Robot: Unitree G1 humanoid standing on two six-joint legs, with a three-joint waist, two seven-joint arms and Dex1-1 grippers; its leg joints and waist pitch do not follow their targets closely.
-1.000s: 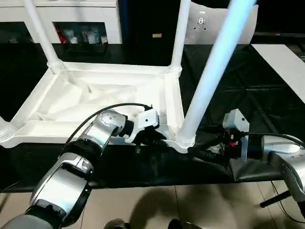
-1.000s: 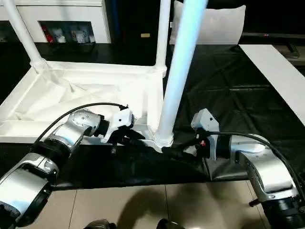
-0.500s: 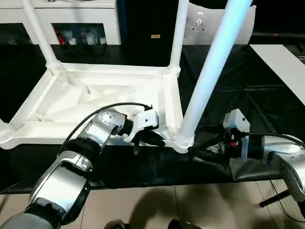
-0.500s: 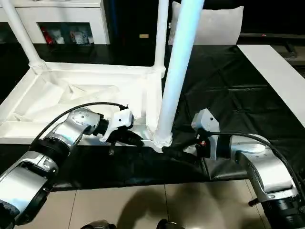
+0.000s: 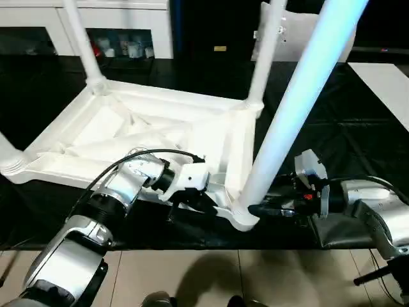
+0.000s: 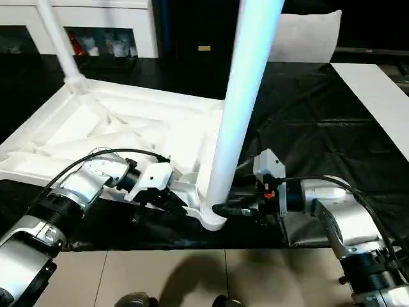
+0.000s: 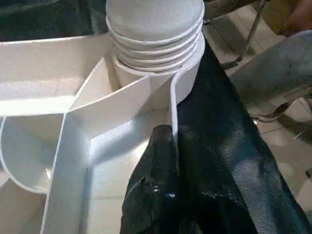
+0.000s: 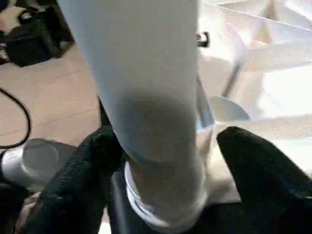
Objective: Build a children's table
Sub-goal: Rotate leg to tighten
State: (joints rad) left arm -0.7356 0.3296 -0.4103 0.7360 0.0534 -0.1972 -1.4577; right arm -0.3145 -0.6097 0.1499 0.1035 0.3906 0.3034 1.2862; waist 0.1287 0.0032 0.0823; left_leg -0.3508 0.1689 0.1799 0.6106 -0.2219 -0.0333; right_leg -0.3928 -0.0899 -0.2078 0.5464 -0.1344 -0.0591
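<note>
Right wrist view has my right gripper (image 8: 161,161) spread around the near leg (image 5: 291,109) by its socket, left gripper (image 7: 163,161) pinched on the upturned tabletop's rim (image 7: 171,112) beside it; next I'd seat that leg.

I am counting one table top (image 5: 128,128) lying upside down. Four legs are standing up out of it: one at the far left corner (image 5: 80,35), one at the far right corner (image 5: 267,51), one at the near right corner (image 5: 300,109) and one at the near left corner (image 5: 7,157), which is cut off by the edge. Two silver arms are reaching in, each ending in one gripper: the left gripper (image 5: 192,201) and the right gripper (image 5: 262,210). One black cloth (image 5: 358,134) is lying underneath. One cabinet (image 5: 147,16) is standing behind, and one flat board (image 5: 383,80) is lying at the right.
</note>
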